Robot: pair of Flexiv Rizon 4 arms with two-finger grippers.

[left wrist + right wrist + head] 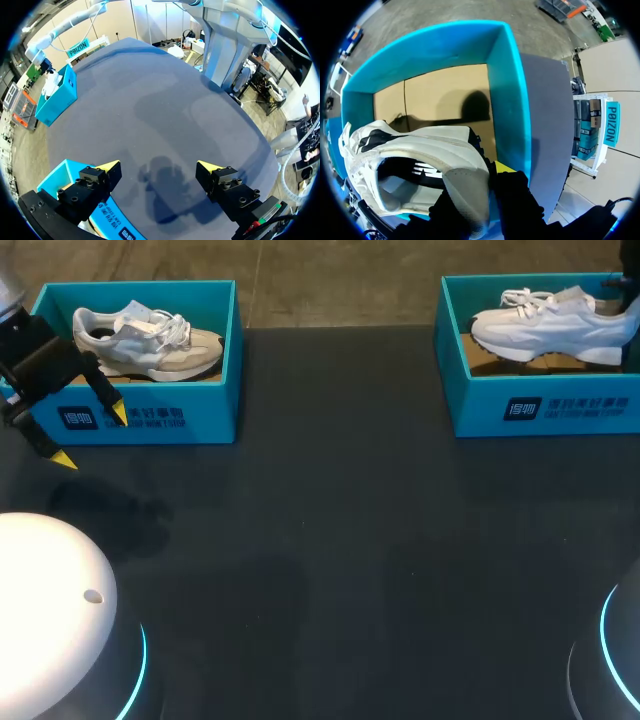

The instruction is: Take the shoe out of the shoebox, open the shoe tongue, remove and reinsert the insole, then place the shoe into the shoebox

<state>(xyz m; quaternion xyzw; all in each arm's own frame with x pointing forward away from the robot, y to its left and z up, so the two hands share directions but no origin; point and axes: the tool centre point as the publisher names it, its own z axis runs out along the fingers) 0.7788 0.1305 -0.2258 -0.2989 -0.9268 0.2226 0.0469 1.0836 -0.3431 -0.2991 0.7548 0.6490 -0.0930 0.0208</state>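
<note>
The white shoe (550, 325) lies inside the right shoebox (545, 405) at the upper right of the head view. Its toe points toward the middle of the frame and its heel is near the right edge. You get only a sliver of your right arm there, dark, in the top right corner just above the heel.

In the right wrist view the white shoe (420, 150) fills the space just ahead of the right gripper (495, 190). The heel end and the dark opening are closest to the gripper, and the rest of the shoe stretches away over the cardboard floor (440, 95) of the right shoebox (507, 90). The right gripper is right up against the heel, and has hold of the shoe.

Your left gripper (90, 435) hangs at the left edge of the head view, just in front of the left shoebox (150, 420), above the dark table (350, 540). It is spread wide and carries nothing. A grey-and-beige sneaker (150, 340) sits in that box at the upper left.

In the left wrist view the left gripper (159, 167) shows the same wide spread. One finger is over a corner of the left shoebox (55, 180) and the other over bare table (165, 100). Far ahead of it stands the right shoebox (57, 97), with the white shoe (50, 82) showing above its rim.
</note>
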